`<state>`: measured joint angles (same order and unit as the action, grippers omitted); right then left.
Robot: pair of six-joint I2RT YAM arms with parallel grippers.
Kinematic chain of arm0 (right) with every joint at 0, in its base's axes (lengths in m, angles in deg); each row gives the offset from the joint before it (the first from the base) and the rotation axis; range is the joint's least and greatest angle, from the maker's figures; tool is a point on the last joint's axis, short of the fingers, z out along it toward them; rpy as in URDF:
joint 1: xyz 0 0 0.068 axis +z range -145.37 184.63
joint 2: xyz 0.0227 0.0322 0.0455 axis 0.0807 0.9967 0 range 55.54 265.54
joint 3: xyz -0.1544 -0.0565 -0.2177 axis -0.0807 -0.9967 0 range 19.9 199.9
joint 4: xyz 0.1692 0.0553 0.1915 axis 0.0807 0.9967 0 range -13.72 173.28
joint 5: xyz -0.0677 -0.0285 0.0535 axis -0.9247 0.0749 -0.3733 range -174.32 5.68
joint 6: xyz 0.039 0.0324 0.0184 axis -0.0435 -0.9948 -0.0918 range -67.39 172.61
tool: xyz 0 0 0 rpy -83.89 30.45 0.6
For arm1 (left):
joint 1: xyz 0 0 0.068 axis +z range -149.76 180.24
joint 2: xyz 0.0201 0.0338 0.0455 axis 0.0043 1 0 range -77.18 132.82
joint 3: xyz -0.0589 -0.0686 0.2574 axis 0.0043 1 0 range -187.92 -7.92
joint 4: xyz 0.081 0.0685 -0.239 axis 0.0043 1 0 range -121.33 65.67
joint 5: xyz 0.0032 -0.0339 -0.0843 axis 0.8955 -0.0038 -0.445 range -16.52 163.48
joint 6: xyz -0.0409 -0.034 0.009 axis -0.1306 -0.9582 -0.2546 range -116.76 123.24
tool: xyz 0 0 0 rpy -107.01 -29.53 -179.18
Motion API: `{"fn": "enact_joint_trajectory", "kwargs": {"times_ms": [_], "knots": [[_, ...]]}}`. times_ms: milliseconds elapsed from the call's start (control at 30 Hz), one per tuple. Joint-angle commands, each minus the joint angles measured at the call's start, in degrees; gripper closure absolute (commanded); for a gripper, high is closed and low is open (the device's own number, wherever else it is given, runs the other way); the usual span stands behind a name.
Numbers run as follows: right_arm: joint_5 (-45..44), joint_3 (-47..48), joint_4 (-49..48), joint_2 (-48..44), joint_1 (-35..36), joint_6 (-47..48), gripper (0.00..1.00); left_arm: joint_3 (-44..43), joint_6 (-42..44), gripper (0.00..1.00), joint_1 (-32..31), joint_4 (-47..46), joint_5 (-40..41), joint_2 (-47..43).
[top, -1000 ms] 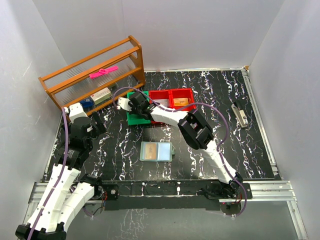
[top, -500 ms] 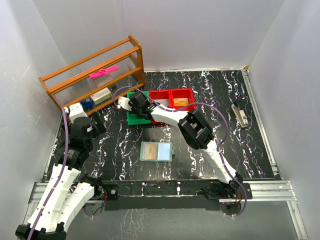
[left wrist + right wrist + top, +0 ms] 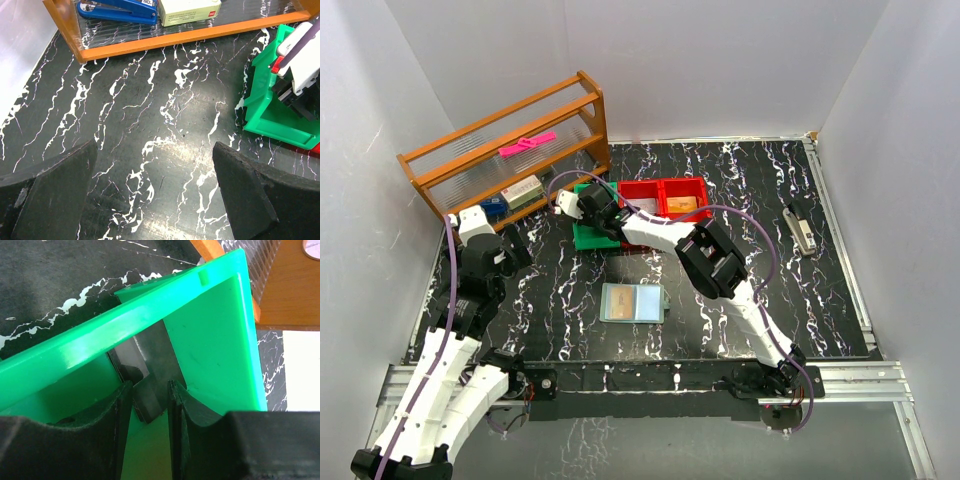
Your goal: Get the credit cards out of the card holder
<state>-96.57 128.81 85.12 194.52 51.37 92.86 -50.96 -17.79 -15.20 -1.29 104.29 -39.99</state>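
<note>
Left of the green bin, the left gripper was held wide open over the table, with nothing between its fingers. Also left of the bin, on the shelf, a blue stapler and a pale box were seen. The stapler's white print was cut off by the frame edge and the box's red marks were too small, so nothing could be read. Inside the bin, the right gripper was found with a dark flat piece, possibly a card, between its narrowly parted fingers; whether this was gripped or already let go could not be told. In front of the bin, well apart from both grippers, the card holder was laid open and flat. A tan card appeared to be lodged in its left half, so the task was judged part done at most, with that card left to be drawn out.
</note>
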Motion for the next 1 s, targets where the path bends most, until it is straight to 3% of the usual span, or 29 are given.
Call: {"fn": "enact_joint_trajectory", "kwargs": {"times_ms": [0, 533, 967], "knots": [[-3.78, -1.49, -1.70, 0.07, -0.25, -1.07, 0.68, 0.68, 0.56, 0.01, 0.24, -0.59, 0.35, -0.28], [1.06, 2.16, -1.06, -3.87, -0.03, -3.91, 0.63, 0.68, 0.65, 0.01, 0.22, -0.60, 0.13, -0.10], [3.45, 0.87, -6.53, -11.05, 0.41, -6.62, 0.60, 0.54, 0.56, 0.01, 0.23, -0.47, 0.02, 0.42]]}}
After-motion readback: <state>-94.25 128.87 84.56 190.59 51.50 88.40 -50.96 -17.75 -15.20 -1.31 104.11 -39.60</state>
